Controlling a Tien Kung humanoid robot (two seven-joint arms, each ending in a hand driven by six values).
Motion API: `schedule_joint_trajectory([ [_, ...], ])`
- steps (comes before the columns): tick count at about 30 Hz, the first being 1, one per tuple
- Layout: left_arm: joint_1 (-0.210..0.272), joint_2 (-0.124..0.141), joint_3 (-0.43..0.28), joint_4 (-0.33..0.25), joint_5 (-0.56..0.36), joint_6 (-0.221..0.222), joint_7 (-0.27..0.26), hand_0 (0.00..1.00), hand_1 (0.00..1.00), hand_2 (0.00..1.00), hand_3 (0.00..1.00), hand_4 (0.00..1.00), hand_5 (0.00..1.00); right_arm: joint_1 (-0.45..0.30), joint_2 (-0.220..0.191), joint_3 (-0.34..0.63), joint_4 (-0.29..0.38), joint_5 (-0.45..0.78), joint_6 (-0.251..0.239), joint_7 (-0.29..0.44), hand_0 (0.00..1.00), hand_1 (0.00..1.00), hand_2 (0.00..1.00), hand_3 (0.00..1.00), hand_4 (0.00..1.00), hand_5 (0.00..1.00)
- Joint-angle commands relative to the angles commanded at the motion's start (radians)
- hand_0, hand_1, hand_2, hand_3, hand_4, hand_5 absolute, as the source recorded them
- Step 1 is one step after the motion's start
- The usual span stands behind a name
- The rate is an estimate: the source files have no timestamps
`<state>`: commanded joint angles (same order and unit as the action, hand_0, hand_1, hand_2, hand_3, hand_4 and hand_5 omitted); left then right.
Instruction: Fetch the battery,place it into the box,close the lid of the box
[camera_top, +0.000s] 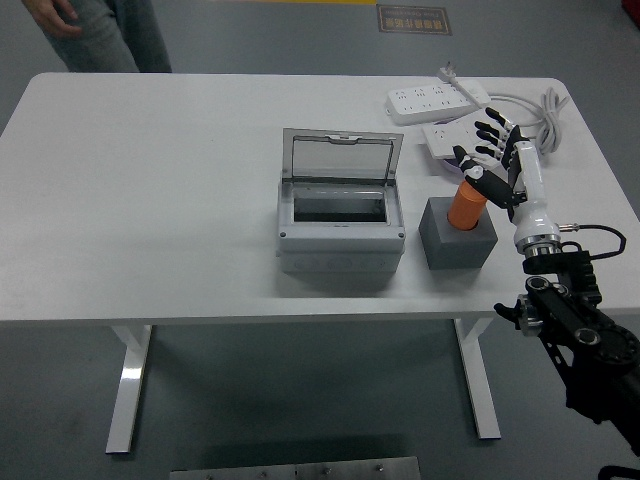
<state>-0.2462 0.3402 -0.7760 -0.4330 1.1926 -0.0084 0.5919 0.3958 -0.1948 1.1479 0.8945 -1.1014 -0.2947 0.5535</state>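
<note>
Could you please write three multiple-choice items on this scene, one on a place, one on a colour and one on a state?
1. Where does the battery stand?
A. inside the box
B. in the grey block, right of the box
C. on the power strips

2. What colour is the battery?
A. orange
B. blue
C. green

3. How is the lid of the box?
A. shut flat
B. taken off, lying on the table
C. raised, standing up at the back

Answers: 1 B, the battery rises upright out of the grey block, with the right hand at its top; 2 A, its body is plainly orange; 3 C, the clear lid stands up behind the open box.
</note>
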Motion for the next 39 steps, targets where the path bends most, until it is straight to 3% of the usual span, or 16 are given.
schedule_joint_trajectory([
  [17,-0.009,-0.006,0.001,0.002,0.0,0.009,-0.008,0.632,0.698,0.573,0.541,0.5,0.002,-0.029,-0.015,-0.047,-0.02,0.04,0.011,0.002,0.733,0.805,0.767,0.899,0.816,0.21],
  [18,-0.009,-0.007,0.001,0.002,0.0,0.009,-0.009,0.632,0.698,0.573,0.541,0.5,0.002,-0.029,-0.015,-0.052,-0.022,0.042,0.011,0.002,0.692,0.74,0.707,0.838,0.821,0.217],
  [29,-0.018,-0.017,0.007,0.003,-0.005,0.01,-0.015,0.632,0.698,0.573,0.541,0.5,0.002,-0.023,-0.019,-0.113,-0.047,0.043,-0.001,0.001,0.684,0.732,0.699,0.796,0.83,0.233],
  [30,-0.019,-0.017,0.007,0.003,-0.004,0.01,-0.015,0.632,0.698,0.573,0.541,0.5,0.002,-0.022,-0.02,-0.118,-0.052,0.042,-0.003,0.001,0.646,0.711,0.687,0.779,0.81,0.205],
  [35,-0.022,-0.018,0.005,0.003,-0.001,0.01,-0.016,0.632,0.698,0.573,0.541,0.5,0.002,-0.017,-0.021,-0.142,-0.074,0.04,-0.014,0.001,0.646,0.711,0.687,0.779,0.81,0.205],
  [36,-0.023,-0.018,0.005,0.003,-0.001,0.01,-0.017,0.632,0.698,0.573,0.541,0.5,0.002,-0.016,-0.021,-0.145,-0.078,0.039,-0.015,0.001,0.641,0.703,0.683,0.762,0.731,0.048],
  [39,-0.024,-0.019,0.004,0.003,0.0,0.01,-0.017,0.632,0.698,0.573,0.541,0.5,0.002,-0.014,-0.021,-0.151,-0.087,0.039,-0.017,0.0,0.641,0.703,0.683,0.762,0.731,0.048],
])
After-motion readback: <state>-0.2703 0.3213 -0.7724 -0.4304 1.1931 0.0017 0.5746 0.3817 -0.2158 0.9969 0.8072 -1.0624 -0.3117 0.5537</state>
